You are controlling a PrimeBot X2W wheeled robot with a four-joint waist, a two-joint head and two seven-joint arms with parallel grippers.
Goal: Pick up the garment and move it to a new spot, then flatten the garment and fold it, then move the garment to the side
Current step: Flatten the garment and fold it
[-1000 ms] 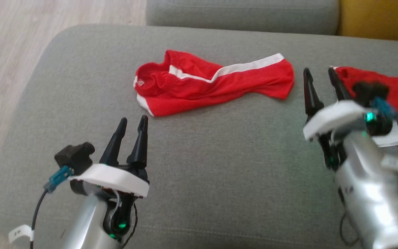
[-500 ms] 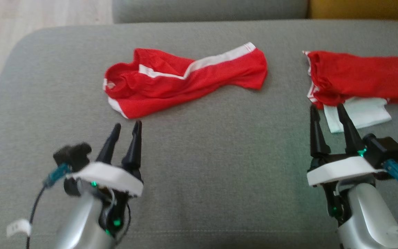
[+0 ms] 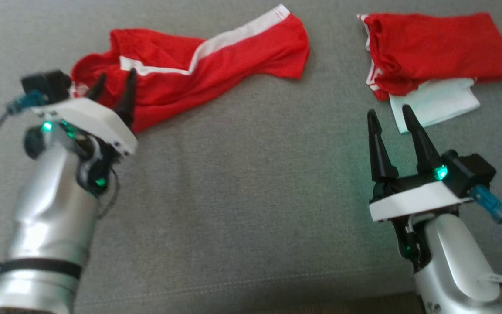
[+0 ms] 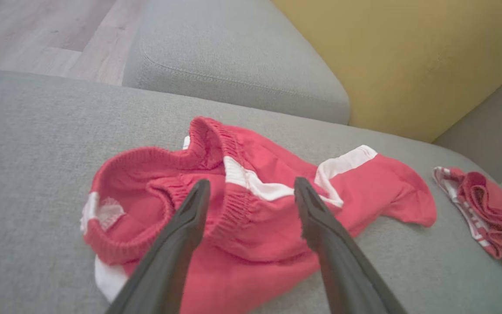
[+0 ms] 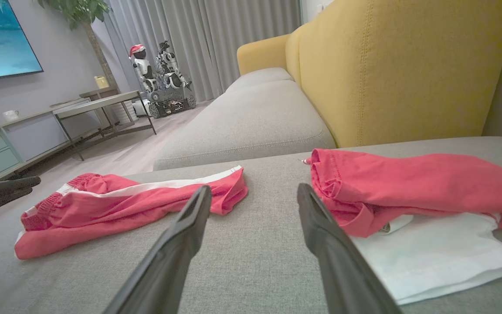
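The garment (image 3: 216, 61) is a pair of red shorts with a white side stripe. It lies crumpled on the grey sofa seat (image 3: 242, 187), waistband end to the left. My left gripper (image 3: 116, 78) hangs open over that waistband end. In the left wrist view its fingers (image 4: 251, 182) straddle the elastic waistband, with the garment (image 4: 364, 183) spreading to the right. Whether the tips touch the cloth I cannot tell. My right gripper (image 3: 389, 112) is open and empty above bare seat, near the front right. In the right wrist view it (image 5: 253, 188) points between the garment (image 5: 124, 205) and a folded pile.
A folded red piece (image 3: 434, 43) lies on a white cloth (image 3: 438, 102) at the right of the seat. A yellow backrest (image 5: 408, 65) and another grey cushion (image 5: 251, 122) stand behind. Wooden floor (image 4: 46, 30) lies to the left.
The head camera has tilted down. My left gripper has reached forward from bare seat to the garment's waistband end. My right gripper pulled back from beside the folded pile. Both stay open.
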